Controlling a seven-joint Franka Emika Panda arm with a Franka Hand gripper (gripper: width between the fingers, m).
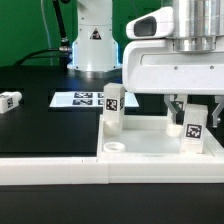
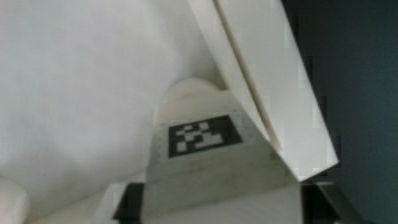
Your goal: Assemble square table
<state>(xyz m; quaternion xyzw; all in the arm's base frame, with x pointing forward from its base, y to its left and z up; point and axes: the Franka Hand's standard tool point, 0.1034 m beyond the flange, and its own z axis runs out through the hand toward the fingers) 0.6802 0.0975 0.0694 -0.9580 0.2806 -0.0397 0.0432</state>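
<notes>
End effector (image 1: 189, 110) closed on a tagged leg (image 1: 193, 127) over the slab (image 1: 150, 146); 3 more legs (image 1: 113, 107) (image 1: 10, 101) visible.

Green backdrop (image 1: 30, 25) fills upper left of frame, evenly lit. Dark cable (image 1: 50, 35) hangs across it. Black table surface (image 1: 40, 125) spreads through middle, matte, little glare. Marker board (image 1: 82, 99) lies flat on it, center left. White barrier wall (image 1: 50, 170) runs along lower edge. Light soft, shadows faint.
</notes>
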